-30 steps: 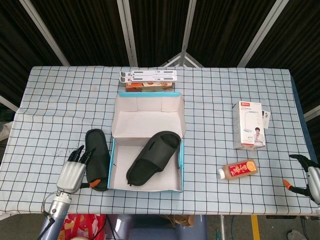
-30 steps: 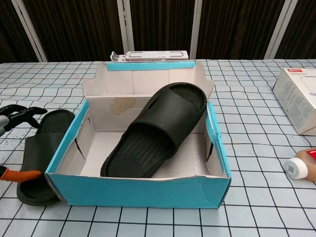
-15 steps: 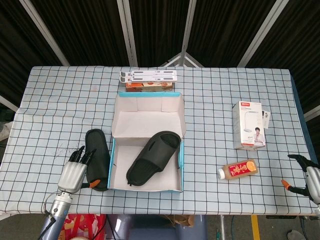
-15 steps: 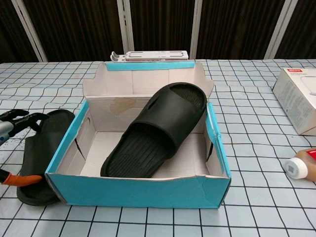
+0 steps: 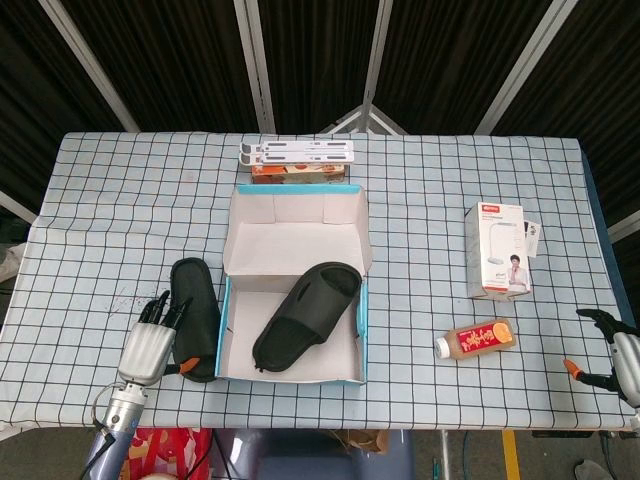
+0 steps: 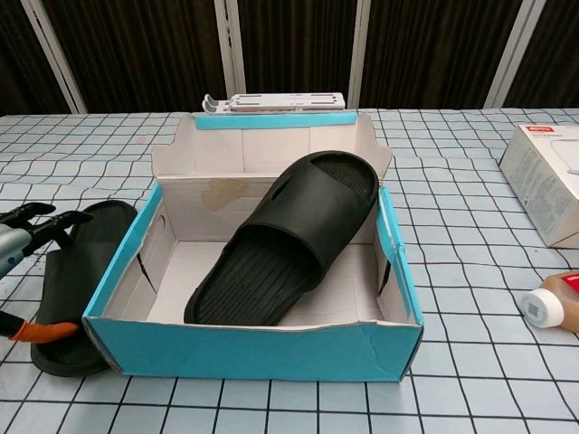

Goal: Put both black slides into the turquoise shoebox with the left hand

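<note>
- While one black rubber slide [image 5: 305,313] lies diagonally inside the open turquoise cardboard shoebox [image 5: 292,378] at the centre of the head view, its toe end propped on the box's right wall in the chest view, the second black slide [image 5: 196,315] lies on the checked tablecloth [image 5: 100,220] just left of the box.
- At lower left of the head view, the silver left hand [image 5: 148,342] reaches over the outer edge of that second slide, dark fingers [image 6: 41,224] spread apart above its strap and an orange-tipped thumb [image 6: 41,332] near its lower end; I cannot tell whether any finger touches the slide, and nothing is gripped.
- At the lower right edge of the head view, the right hand [image 5: 612,355] sits at the table's rim, well apart from everything; its dark fingers and orange-tipped thumb stand apart and hold nothing.
- Behind the box, at upper centre, a white folding stand [image 5: 297,151] rests on an orange carton [image 5: 298,173].
- Right of the box stands a white product box [image 5: 499,249] printed with a lamp and a person; below it a small bottle of orange-brown liquid with a red label [image 5: 476,339] lies on its side.
</note>
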### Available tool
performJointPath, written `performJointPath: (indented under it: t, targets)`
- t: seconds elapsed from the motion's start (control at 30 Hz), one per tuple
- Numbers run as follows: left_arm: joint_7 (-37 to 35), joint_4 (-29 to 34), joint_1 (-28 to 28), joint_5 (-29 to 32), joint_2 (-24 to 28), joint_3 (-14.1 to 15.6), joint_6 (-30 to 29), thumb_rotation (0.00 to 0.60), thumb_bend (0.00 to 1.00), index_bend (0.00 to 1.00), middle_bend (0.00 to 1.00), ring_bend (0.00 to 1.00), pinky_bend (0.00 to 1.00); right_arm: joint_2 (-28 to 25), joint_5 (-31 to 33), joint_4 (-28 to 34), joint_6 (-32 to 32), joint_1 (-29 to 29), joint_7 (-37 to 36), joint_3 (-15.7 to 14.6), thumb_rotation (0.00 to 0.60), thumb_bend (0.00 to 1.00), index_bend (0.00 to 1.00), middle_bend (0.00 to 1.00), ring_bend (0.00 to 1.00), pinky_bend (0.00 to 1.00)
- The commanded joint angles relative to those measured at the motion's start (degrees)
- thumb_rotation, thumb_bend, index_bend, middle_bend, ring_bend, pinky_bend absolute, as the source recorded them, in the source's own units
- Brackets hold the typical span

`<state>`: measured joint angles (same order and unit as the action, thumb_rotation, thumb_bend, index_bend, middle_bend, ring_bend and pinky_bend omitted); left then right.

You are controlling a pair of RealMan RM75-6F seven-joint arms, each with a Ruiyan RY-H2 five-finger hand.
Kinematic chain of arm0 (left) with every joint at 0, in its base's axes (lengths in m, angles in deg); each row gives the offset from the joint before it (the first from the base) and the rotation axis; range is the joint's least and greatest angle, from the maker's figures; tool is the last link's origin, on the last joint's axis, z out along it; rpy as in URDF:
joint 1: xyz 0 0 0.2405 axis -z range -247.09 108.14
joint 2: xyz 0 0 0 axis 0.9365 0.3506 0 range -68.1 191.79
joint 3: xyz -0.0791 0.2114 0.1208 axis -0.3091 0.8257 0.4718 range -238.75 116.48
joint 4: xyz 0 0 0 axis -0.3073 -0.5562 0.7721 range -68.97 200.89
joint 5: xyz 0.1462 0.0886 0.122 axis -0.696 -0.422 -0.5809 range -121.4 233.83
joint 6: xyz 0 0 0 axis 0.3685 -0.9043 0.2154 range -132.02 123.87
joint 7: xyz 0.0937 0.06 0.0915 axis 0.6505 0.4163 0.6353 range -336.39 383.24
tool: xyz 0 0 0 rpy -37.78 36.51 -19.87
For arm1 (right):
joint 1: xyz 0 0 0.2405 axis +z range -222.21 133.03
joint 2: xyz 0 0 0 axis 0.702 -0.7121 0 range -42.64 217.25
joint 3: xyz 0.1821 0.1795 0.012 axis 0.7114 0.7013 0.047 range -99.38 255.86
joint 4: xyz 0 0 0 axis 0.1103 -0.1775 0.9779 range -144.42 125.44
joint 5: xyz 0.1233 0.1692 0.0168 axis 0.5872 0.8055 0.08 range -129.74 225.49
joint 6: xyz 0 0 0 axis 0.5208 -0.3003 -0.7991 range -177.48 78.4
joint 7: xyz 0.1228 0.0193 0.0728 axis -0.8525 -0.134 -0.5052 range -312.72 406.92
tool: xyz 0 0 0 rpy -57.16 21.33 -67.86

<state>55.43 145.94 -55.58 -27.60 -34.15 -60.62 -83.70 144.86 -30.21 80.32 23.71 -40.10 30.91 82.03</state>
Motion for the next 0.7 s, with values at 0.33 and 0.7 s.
performJointPath:
  t: [0.33,0.7]
  targets:
    - [1.2,-0.2,-0.4,-1.4,-0.6,-1.2,-2.7,0.6,0.43,0.04,0.38,0.05,0.16,0.0,0.0,0.1,0.1,0.0,0.2,0.0,0.6,0.23,0.26,0.25,0.29,0.3]
    - [7.8,7.8,-3.3,-11.0,9.5,-1.3,-15.1,0.6,0.46,0.05,0.38,0.05,0.15,-0.1,0.1,0.4,-0.1,0.1,0.5,-0.1,0.6,0.23,0.26,0.25,0.29,0.3]
